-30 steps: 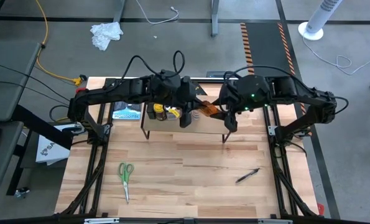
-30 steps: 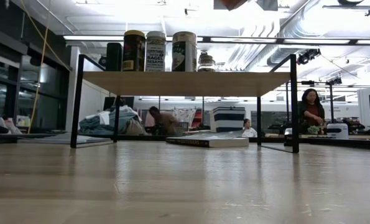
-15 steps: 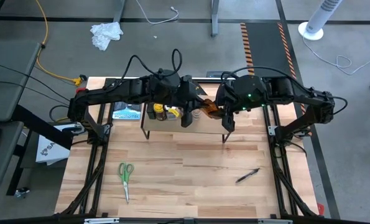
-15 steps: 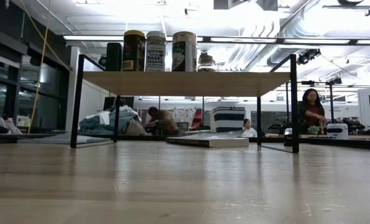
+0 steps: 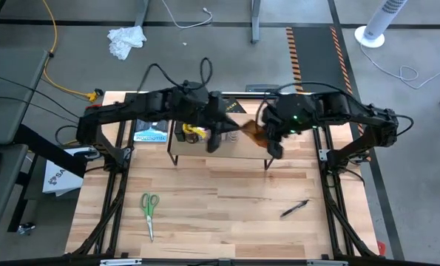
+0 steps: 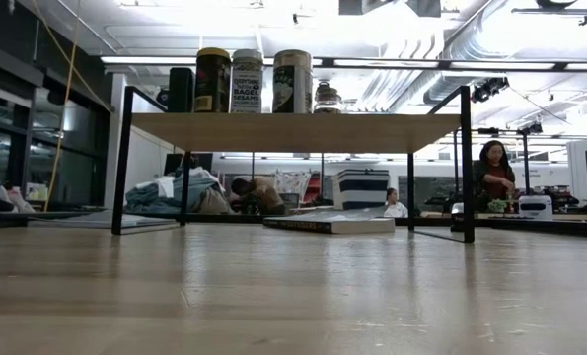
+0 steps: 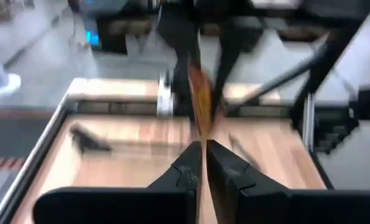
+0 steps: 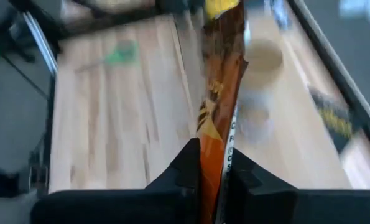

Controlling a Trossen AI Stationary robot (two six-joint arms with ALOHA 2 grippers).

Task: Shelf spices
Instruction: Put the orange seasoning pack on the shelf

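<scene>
The orange-brown packet [image 5: 249,131] hangs above the right half of the shelf [image 5: 220,154], between my two grippers. My left gripper [image 5: 231,131] is shut on its left end and my right gripper [image 5: 262,134] on its right end. The low view shows several spice jars standing on the shelf's clear top [image 6: 293,128]: a small black one [image 6: 181,89], a yellow-lidded one [image 6: 212,79], a white-lidded one [image 6: 246,81], a taller jar [image 6: 292,81] and a tiny brown one [image 6: 326,97]. A wide tan round jar [image 8: 262,59] shows beyond the packet. My left gripper pinches one end of the packet [image 7: 201,134] between its two fingers, coming from the table's left. The packet stands on edge and runs away from the fingers toward the right arm, clear of the shelf. My right gripper pinches the packet's other end [image 8: 214,146] between its two fingers, coming from the table's right. The packet stands on edge and stretches away from the fingers, lifted clear above the shelf top.
Green-handled scissors [image 5: 149,207] lie at the near left of the table and a black marker [image 5: 294,209] at the near right. A book [image 5: 150,135] lies left of the shelf. People sit in the room behind the table.
My right gripper has shut on the packet's right end. My left arm has shifted a little toward the table's left edge. The packet has stayed above the shelf's right half.
</scene>
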